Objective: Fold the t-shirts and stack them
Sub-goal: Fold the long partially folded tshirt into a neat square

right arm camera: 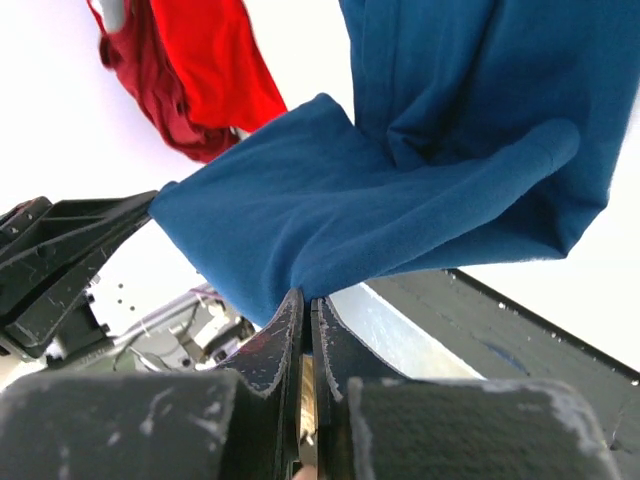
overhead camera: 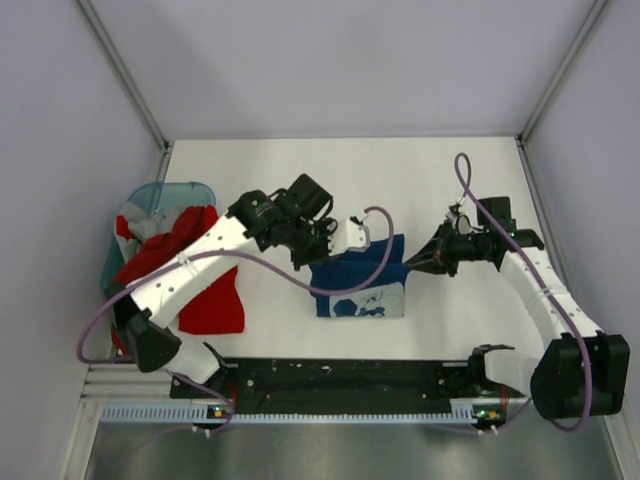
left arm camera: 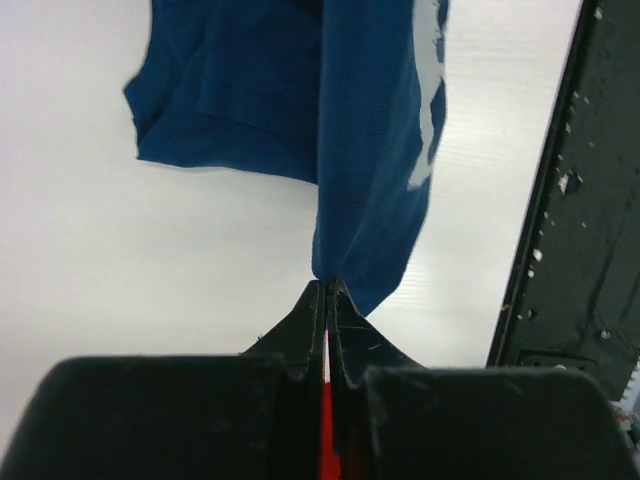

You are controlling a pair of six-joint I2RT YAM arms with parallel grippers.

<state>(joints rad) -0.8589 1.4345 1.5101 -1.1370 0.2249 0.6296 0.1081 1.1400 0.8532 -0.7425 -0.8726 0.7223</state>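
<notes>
The white table [overhead camera: 300, 170] is taken up in the middle by the blue shirt [overhead camera: 360, 285]. A fold across its middle is raised and stretched sideways between the two arms, while its printed near part seems to hang above the table towards the arm bases. The long axis of the held fold runs left to right, so each gripper is set at one end of it and neither arm is clearly nearer. The red shirt [overhead camera: 205, 290] is draped to the left, partly out of the teal basket [overhead camera: 160, 192], well apart from the blue one.

The left gripper [left arm camera: 327, 288] is seen pressed together on a bunched fold of blue cloth, which hangs away from its tips. The right gripper [right arm camera: 305, 305] is likewise clamped on the opposite end, the cloth sagging between. A fold would probably be made by carrying the held middle towards the near part.
</notes>
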